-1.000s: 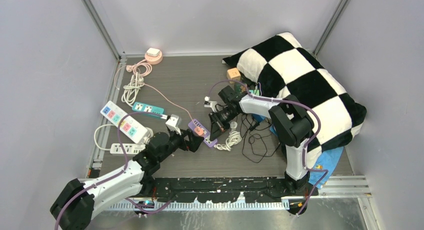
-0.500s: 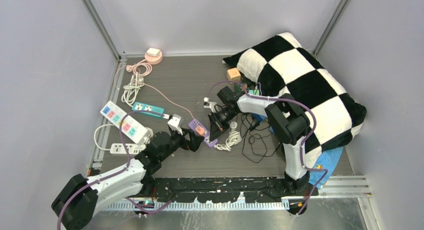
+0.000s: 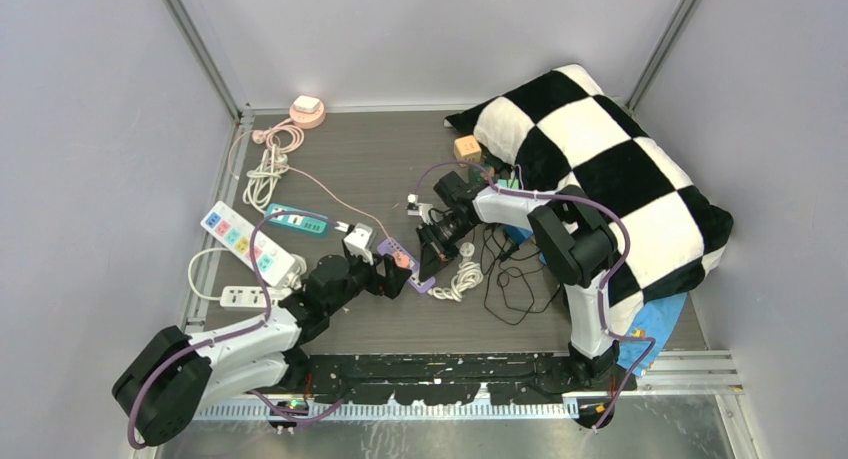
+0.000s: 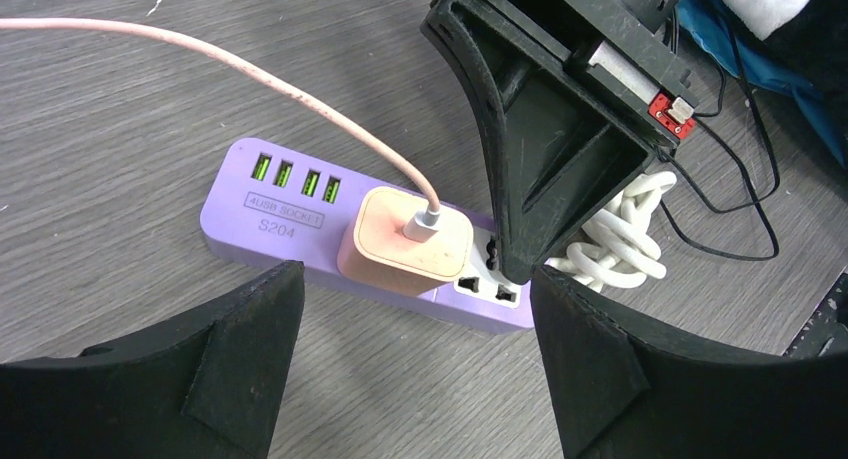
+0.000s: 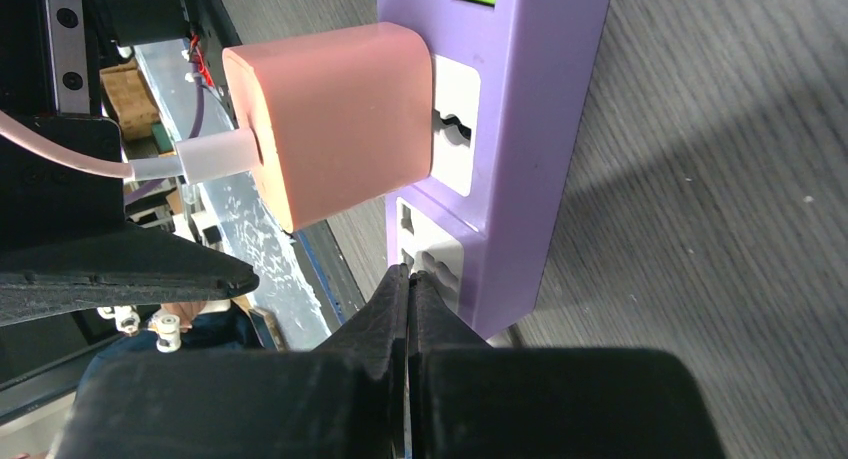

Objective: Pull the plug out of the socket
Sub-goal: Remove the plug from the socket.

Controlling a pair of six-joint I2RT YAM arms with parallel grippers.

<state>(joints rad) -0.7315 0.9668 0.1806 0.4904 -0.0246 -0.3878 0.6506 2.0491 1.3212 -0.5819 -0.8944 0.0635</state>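
**Change of state.** Compared with a second ago, the left arm is only slightly further forward. The left hand is now lined up with the pink plug, but still short of it. The fingers stand wide and clear of the plug body, and nothing is held. The gap looks slightly narrower than before, so closing may have begun, but no contact shows in the left wrist view.

**Right arm.** The right hand is unchanged over the same interval. Its fingers are pressed fully together, and the tip rests against the outlet face of the purple socket strip, at the end just beside the plug. It pins the strip rather than gripping it.

**Location of task items.** The strip lies flat near the middle of the worktop, a little toward the near edge, between the two hands. The plug is fully seated in the strip. Its pink cable runs off toward the far left corner. A coiled white cord lies just beyond the strip's right end.

**Meaning for the task.**
- The approach is still under way, and the plug is not yet pulled.
- The next step, by judgement, is to close the left fingers on the plug's flanks, then draw it straight off the strip face.
- The strip is light, so it may lift with the plug if the right fingertip slips off.
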